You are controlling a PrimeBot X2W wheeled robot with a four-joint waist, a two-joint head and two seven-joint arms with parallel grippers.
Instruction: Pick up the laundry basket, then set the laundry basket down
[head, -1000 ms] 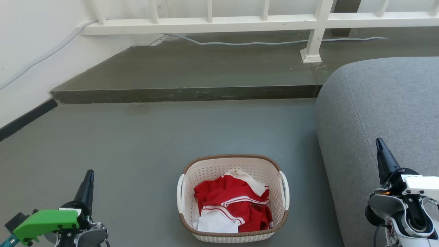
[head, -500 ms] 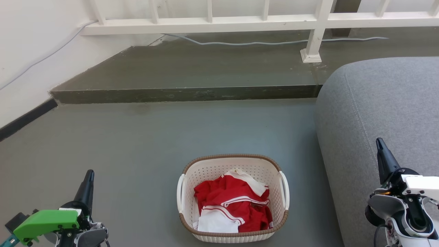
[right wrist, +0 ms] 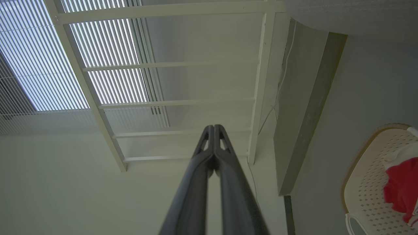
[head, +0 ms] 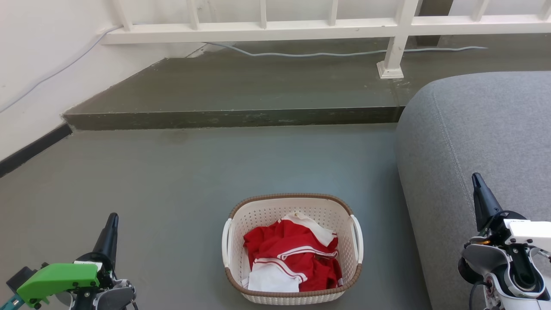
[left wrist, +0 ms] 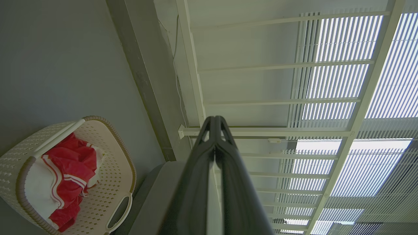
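The laundry basket (head: 327, 207) stands on the grey floor at the bottom centre of the head view, cream-white and perforated, with a brown rim and white loop handles on both sides. Red and white clothes (head: 292, 254) lie inside it. My left gripper (head: 112, 216) is off to the basket's left, shut and empty, well apart from it. My right gripper (head: 475, 177) is to the basket's right, over the sofa's edge, also shut and empty. The left wrist view has the basket (left wrist: 107, 182) at lower left beside the closed fingertips of my left gripper (left wrist: 214, 119). The right wrist view catches the basket (right wrist: 369, 182) at lower right, away from my right gripper (right wrist: 214, 127).
A grey sofa (head: 482, 129) fills the right side, close to the basket. A raised concrete step (head: 232, 116) crosses the floor behind, with a white railing (head: 327, 26) and a cable (head: 301, 54) on it. A white wall (head: 38, 64) bounds the left.
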